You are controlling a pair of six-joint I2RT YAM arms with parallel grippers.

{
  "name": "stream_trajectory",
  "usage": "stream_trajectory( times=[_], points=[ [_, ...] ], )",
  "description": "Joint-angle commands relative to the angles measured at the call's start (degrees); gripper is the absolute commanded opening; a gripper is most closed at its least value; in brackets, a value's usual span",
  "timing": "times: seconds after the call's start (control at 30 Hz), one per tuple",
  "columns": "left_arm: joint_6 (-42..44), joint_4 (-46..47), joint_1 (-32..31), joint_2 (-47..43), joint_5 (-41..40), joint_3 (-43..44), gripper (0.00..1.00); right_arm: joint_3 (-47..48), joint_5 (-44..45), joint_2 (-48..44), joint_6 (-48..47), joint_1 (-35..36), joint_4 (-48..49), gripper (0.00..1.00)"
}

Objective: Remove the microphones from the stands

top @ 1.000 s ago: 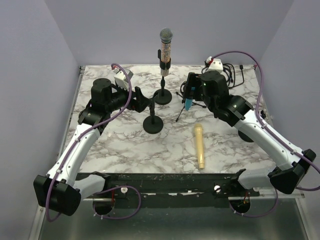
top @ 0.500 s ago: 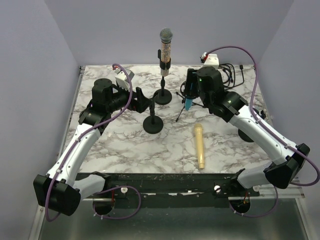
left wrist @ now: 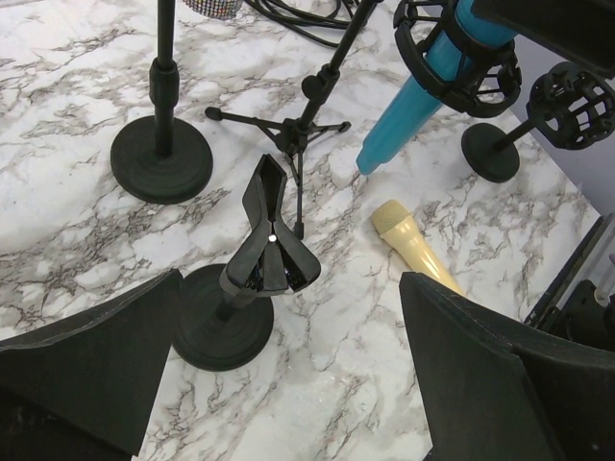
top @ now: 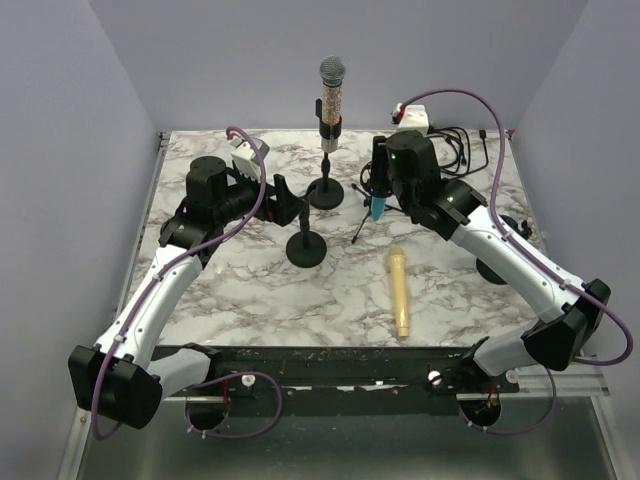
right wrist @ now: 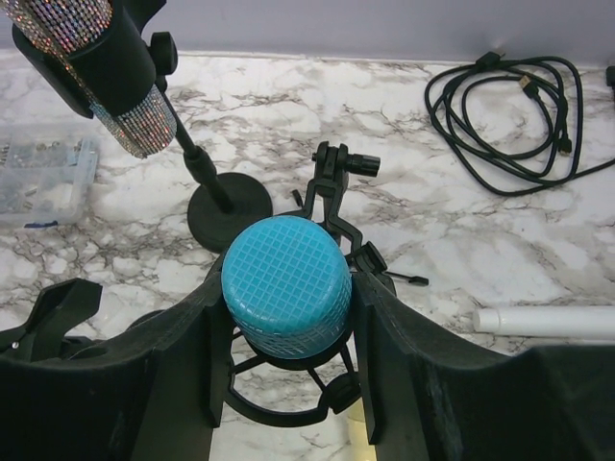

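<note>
A blue microphone (top: pixel 377 207) sits in a black shock mount (right wrist: pixel 288 411) on a small tripod stand (top: pixel 362 226) at the table's back centre. My right gripper (top: pixel 379 182) is over it. In the right wrist view the gripper (right wrist: pixel 285 317) has a finger pressed on each side of the blue mesh head (right wrist: pixel 285 283). My left gripper (top: pixel 284 198) is open and empty, hanging over an empty clip stand (top: pixel 305 243). The left wrist view shows that clip stand (left wrist: pixel 264 240) between the gripper's (left wrist: pixel 307 331) fingers, and the blue microphone (left wrist: pixel 413 106) beyond it.
A glitter microphone (top: pixel 331 95) stands on a round-base stand (top: pixel 326 193) at the back. A cream microphone (top: pixel 400 290) lies on the marble. Coiled cables (top: pixel 460 145) lie at the back right. A clear box (right wrist: pixel 43 178), a white tube (right wrist: pixel 548 322) and another shock-mount stand (left wrist: pixel 575 104) are nearby.
My right arm's wrist has shifted a little left and toward the back over the blue microphone. The microphone stays in its mount. The left arm has barely moved.
</note>
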Motion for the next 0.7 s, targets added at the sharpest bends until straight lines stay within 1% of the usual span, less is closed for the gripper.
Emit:
stream_trajectory(
  times=[0.0, 0.17, 0.43, 0.67],
  points=[
    [-0.13, 0.15, -0.26, 0.44, 0.26, 0.75, 0.98, 3.92, 0.68, 0.44, -1.98, -0.21, 1.42, 0.35],
    [-0.19, 0.07, -0.27, 0.53, 0.31, 0.81, 0.98, 6.21, 0.11, 0.49, -2.68, -0.27, 1.41, 0.24],
    [-0.18, -0.09, -0.38, 0.53, 0.32, 0.95, 0.98, 11.91, -1.51, 0.85, -3.49, -0.16, 0.59, 0.15],
    [-0.13, -0.34, -0.52, 0.36, 0.27, 1.03, 0.98, 18.0, -2.43, 0.78, -4.49, -0.2, -0.8, 0.05]
  ],
)
